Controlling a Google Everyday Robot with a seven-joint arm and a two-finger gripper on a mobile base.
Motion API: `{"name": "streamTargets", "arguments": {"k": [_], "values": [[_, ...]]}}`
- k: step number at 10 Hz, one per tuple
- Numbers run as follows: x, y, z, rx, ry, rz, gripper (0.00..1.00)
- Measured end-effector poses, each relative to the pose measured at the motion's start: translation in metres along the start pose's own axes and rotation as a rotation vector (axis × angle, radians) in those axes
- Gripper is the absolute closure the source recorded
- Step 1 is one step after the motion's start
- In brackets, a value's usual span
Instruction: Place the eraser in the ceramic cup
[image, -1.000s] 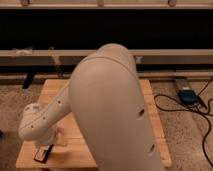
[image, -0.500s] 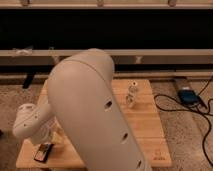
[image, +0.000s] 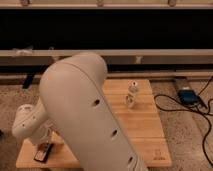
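The eraser (image: 43, 152), a flat dark bar with light markings, lies at the front left corner of the wooden table (image: 145, 132). My gripper (image: 46, 143) hangs from the white wrist (image: 29, 124) right above the eraser, mostly hidden by my own arm. A small white cup (image: 130, 101) stands at the far right of the table, well away from the gripper. My large white upper arm (image: 85, 115) fills the middle of the view and hides the table's centre.
A second small white object (image: 133, 87) stands just behind the cup. A blue box (image: 187, 96) with black cables (image: 205, 125) lies on the floor to the right. A long rail and a dark wall run behind the table.
My arm has swung left across the view, uncovering the right part of the table with the cup. The wrist stays over the eraser, which has not moved.
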Motion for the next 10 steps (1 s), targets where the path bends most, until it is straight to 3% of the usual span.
{"name": "streamTargets", "arguments": {"k": [2, 3, 8, 10], "values": [[0.000, -0.002, 0.003, 0.000, 0.004, -0.005, 0.21], [0.000, -0.003, 0.005, -0.001, 0.006, -0.008, 0.26], [0.001, 0.003, 0.009, 0.007, 0.001, -0.007, 0.78], [-0.001, 0.011, -0.004, 0.028, -0.004, -0.003, 0.98]]}}
